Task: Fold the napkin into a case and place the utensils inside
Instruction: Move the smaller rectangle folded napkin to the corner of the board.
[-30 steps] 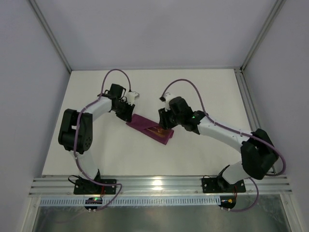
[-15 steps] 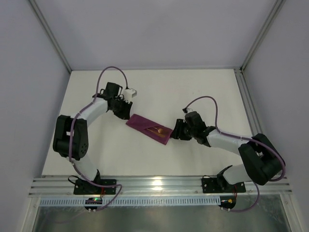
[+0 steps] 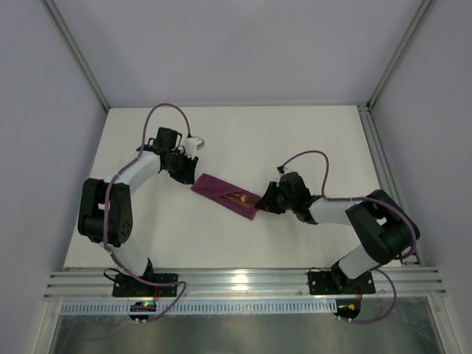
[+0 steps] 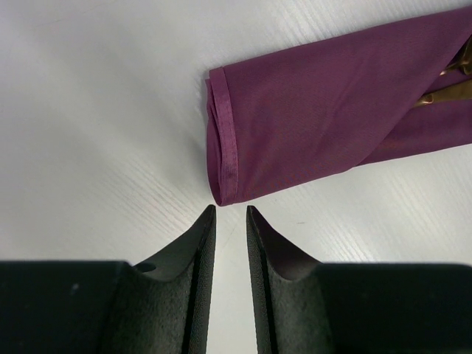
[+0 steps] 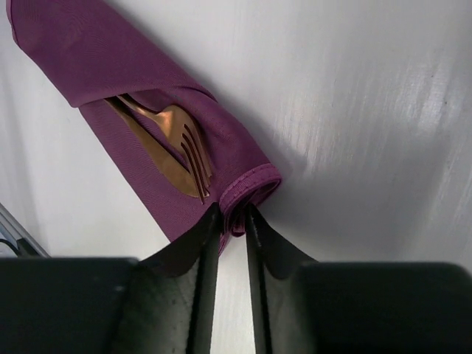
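The plum-purple napkin (image 3: 220, 192) lies folded into a narrow case (image 5: 110, 59), slanting across the middle of the table. The utensils sit in its pocket: a brown fork (image 5: 177, 133) over a slim knife (image 5: 147, 147), tips showing near the right end (image 3: 237, 198). My right gripper (image 5: 232, 209) is low at that end (image 3: 259, 204), shut on the napkin's hemmed edge. My left gripper (image 4: 228, 210) is just off the far-left end (image 3: 189, 179) of the napkin (image 4: 332, 125). It is narrowly open, with only bare table between its fingers.
The white table (image 3: 310, 140) is bounded by a metal rail (image 3: 243, 280) along the near edge and a frame post (image 3: 376, 155) on the right. Both arms' cables arch above their wrists.
The right arm turned near the napkin's right end, dropped low and narrowed its jaws onto the hem. The left gripper drew slightly back to the left.
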